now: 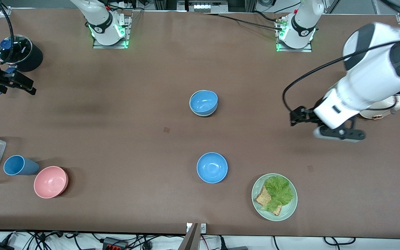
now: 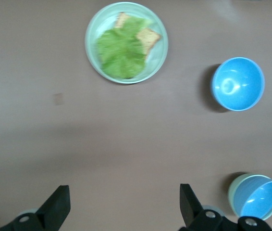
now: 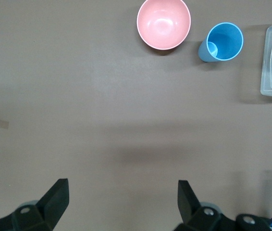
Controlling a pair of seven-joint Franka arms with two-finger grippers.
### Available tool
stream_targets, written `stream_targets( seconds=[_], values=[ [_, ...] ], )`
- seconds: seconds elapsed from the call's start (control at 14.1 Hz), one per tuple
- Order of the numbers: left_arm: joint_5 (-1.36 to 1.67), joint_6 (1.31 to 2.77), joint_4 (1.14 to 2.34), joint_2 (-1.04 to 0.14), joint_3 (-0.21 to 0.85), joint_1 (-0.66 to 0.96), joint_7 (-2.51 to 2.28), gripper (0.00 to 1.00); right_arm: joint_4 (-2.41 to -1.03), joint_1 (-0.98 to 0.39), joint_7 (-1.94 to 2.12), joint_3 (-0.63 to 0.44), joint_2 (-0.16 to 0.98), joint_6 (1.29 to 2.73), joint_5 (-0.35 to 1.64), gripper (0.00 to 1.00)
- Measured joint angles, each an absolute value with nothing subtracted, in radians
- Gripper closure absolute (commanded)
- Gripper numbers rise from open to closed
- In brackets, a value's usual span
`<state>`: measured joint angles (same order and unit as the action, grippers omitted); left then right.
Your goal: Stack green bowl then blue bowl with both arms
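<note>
A robotics lab: 2 bolted arm bases [image 1: 108, 29] on a brown table [image 1: 116, 139], cables [image 1: 47, 239] along its edge.

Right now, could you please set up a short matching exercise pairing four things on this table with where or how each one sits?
Things:
1. green bowl
2. second blue bowl
3. pink bowl
4. left gripper

Places or states:
a. beside the blue cup, toward the right arm's end of the table
b. open, over bare table, holding nothing
c. under a blue bowl nested in it
d. alone, beside the plate of lettuce and toast

Pairs: 1-c, 2-d, 3-a, 4-b
</note>
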<state>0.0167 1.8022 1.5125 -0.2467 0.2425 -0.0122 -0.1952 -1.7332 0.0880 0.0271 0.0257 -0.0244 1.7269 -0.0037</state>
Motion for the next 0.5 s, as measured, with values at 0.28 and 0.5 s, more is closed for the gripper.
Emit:
stream_targets(
  seconds=[0.28, 0.5],
  values=[
    [0.017, 1.735, 1.498, -0.225, 0.134, -0.009, -0.192, 0.0, -1.733, 0.088, 0.027, 0.026, -0.024, 1.727, -0.004, 0.0],
    [0.021, 1.683, 1.455, -0.225, 0.116, -0.036, -0.188, 0.0, -1.733, 0.088, 0.027, 0.025, -0.024, 1.727, -0.004, 0.0]
  ],
)
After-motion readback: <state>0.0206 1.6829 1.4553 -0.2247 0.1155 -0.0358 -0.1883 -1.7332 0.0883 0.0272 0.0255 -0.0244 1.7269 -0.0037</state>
